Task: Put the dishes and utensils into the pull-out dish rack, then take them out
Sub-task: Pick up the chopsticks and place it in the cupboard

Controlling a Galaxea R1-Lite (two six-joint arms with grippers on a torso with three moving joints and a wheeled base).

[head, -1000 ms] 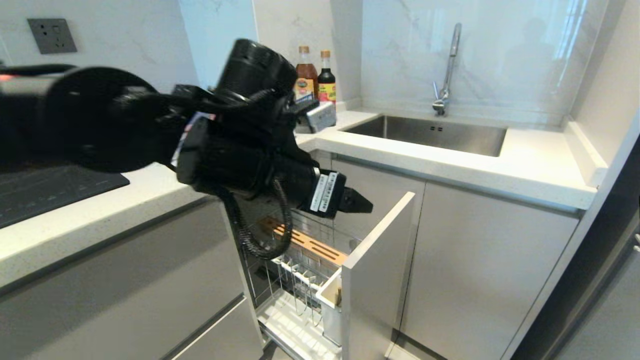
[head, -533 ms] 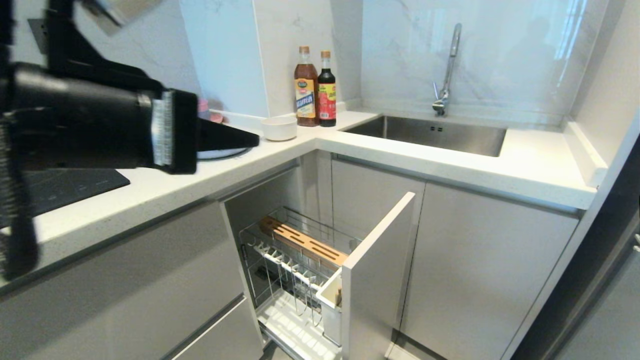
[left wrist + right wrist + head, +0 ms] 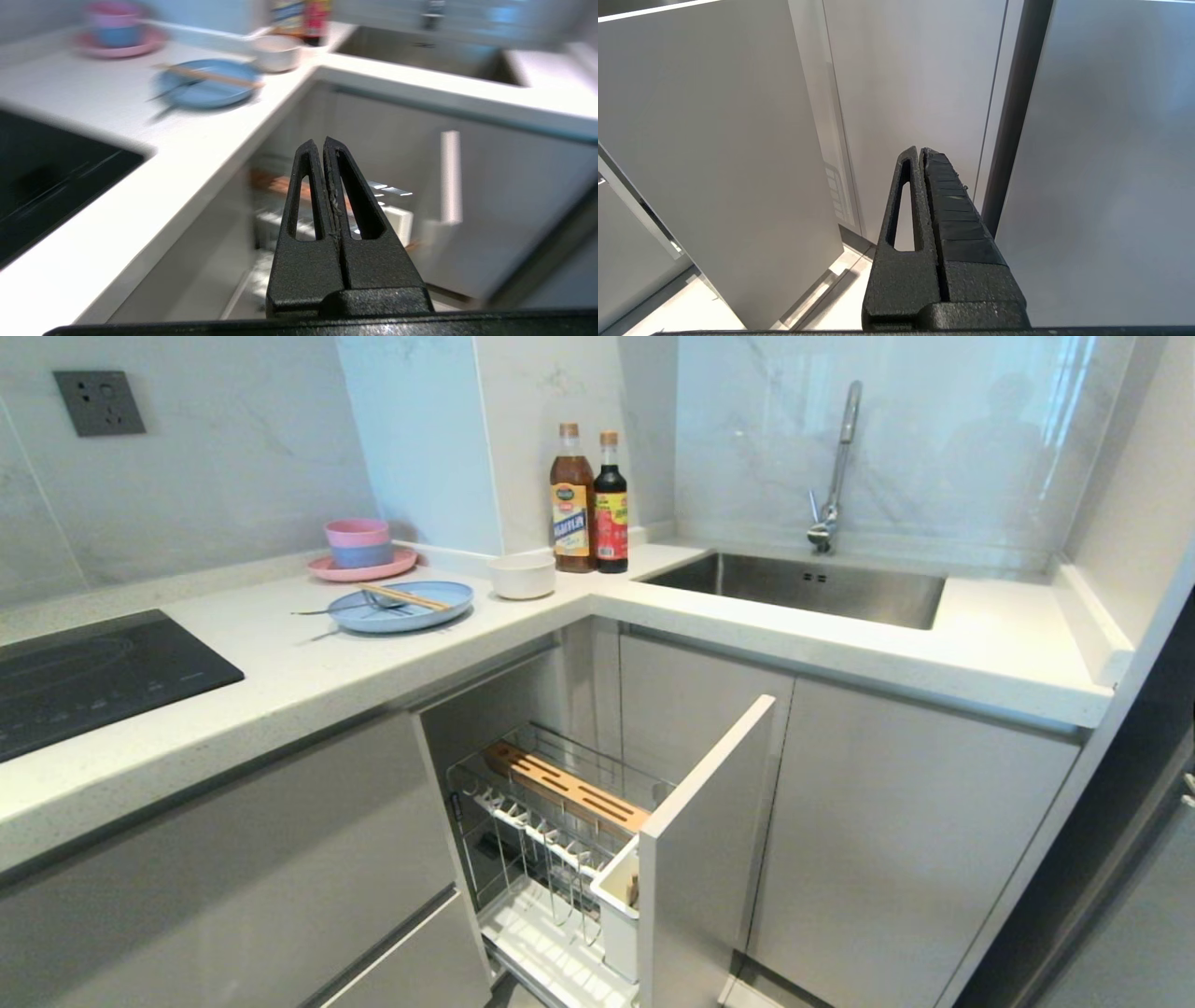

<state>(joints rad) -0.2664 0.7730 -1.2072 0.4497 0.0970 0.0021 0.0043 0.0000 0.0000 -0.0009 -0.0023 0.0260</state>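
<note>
Dishes on the desk, rack pulled out, both arms out of the head view.

On the far left of the desk (image 3: pixel 280 691) the light-blue plate (image 3: pixel 403 607) carries the chopsticks (image 3: pixel 403 596) and the silver utensil (image 3: pixel 338 609); the cream bowl (image 3: pixel 521 576) sits just right of it. Below, the pull-out dish rack (image 3: pixel 560 840) stands open, holding no dishes. The left gripper (image 3: pixel 323 142) is held back from the rack, jaws together, empty. The right gripper (image 3: pixel 920 151) points low at cabinet fronts, jaws together.

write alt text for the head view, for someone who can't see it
A pull-out dish rack stands open and empty under an L-shaped counter. On the counter, a blue plate carries chopsticks and a spoon, beside a white bowl.
</note>
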